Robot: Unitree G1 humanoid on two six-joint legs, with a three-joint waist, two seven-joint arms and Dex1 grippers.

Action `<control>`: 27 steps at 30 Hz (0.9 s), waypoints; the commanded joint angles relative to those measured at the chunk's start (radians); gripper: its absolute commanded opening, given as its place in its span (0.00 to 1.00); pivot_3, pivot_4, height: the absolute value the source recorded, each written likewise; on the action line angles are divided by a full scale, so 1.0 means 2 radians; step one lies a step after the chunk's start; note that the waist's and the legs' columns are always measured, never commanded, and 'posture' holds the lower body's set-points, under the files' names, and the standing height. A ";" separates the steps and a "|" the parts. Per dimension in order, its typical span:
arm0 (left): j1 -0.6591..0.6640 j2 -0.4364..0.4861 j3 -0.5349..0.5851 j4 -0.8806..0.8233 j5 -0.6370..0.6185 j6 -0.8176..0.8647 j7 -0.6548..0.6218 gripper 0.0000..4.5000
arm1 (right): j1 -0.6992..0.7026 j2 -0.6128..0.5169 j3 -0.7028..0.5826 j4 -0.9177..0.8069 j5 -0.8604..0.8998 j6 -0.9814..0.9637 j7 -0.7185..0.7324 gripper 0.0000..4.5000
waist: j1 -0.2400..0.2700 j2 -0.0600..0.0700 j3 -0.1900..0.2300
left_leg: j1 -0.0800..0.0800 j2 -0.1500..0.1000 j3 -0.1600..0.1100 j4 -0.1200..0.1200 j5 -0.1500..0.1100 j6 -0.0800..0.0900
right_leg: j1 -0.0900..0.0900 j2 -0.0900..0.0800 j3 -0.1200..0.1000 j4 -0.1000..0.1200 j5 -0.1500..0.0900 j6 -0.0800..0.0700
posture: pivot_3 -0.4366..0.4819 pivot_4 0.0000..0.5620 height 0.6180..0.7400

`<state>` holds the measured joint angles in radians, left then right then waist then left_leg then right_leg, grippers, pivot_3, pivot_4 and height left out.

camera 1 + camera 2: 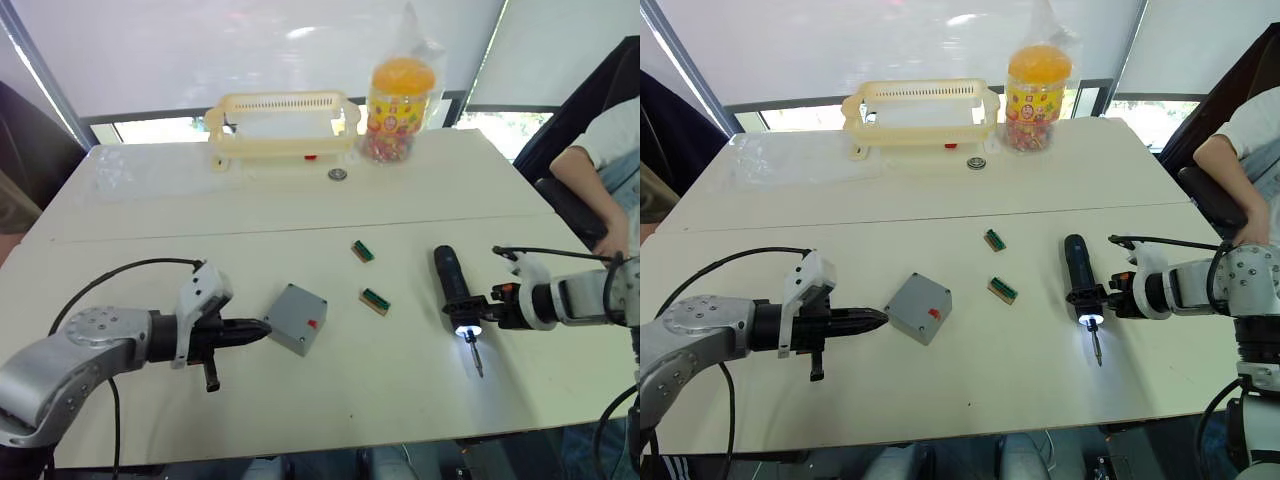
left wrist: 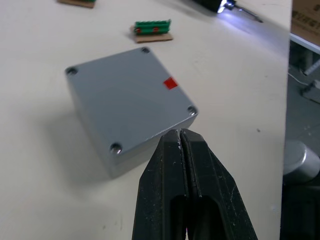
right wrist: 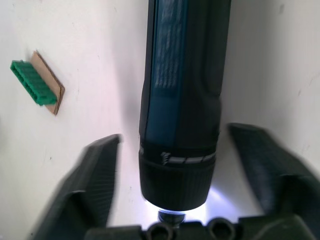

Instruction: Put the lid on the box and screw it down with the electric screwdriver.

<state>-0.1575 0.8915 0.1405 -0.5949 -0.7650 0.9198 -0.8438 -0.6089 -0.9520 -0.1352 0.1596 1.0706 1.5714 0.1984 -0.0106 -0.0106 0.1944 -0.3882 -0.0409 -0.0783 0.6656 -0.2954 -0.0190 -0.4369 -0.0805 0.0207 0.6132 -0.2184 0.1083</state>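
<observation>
The grey box (image 1: 297,318) lies mid-table with the lid (image 2: 125,95) seated on top, screw holes at its corners and a red mark on the top face. My left gripper (image 1: 262,328) is shut and empty, its tips (image 2: 180,136) just at the box's near edge. The electric screwdriver (image 1: 452,285) lies flat on the table to the right, its light on and its metal bit (image 1: 477,360) pointing toward the front edge. My right gripper (image 3: 175,135) is open, one finger on each side of the screwdriver's lit end, with gaps showing on both sides.
Two small green-and-brown pieces (image 1: 363,251) (image 1: 375,301) lie between box and screwdriver. At the back stand a yellow basket (image 1: 283,125), a candy jar (image 1: 400,100) and a coin (image 1: 338,174). A person (image 1: 600,170) sits at the right edge.
</observation>
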 commanded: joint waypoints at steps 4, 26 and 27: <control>-0.001 -0.020 0.068 0.046 -0.001 -0.019 0.036 0.00 | -0.029 -0.017 -0.003 -0.016 -0.088 -0.079 0.047 1.00 | -0.001 0.000 0.000 | 0.000 0.000 0.000 0.000 0.000 0.000 | 0.000 0.000 0.000 0.000 0.000 0.001 | 0.48 0.27 1.00; 0.276 -0.084 0.153 -0.044 -0.013 -0.033 0.087 0.00 | 0.332 0.019 -0.105 -0.393 -0.059 -0.247 0.261 1.00 | 0.009 0.000 0.000 | 0.003 0.000 0.000 0.000 0.000 0.000 | 0.002 -0.001 0.002 -0.001 0.000 -0.001 | 0.48 0.27 1.00; 0.278 -0.083 0.154 -0.042 -0.014 -0.036 0.085 0.00 | 0.340 0.017 -0.102 -0.394 -0.060 -0.250 0.265 1.00 | 0.009 0.000 0.000 | 0.005 0.000 0.000 0.000 0.000 0.000 | 0.004 -0.001 0.002 -0.001 0.000 -0.001 | 0.48 0.27 1.00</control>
<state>0.4062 0.7217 0.4123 -0.6511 -0.7886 0.8814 -0.6569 0.0723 -0.9103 -0.3132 -0.5955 0.9465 1.0995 0.7123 0.0078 -0.0111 0.1943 -0.3744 -0.0401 -0.0779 0.6657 -0.2966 -0.0197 -0.4255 -0.0825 0.0239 0.6105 -0.2208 0.1093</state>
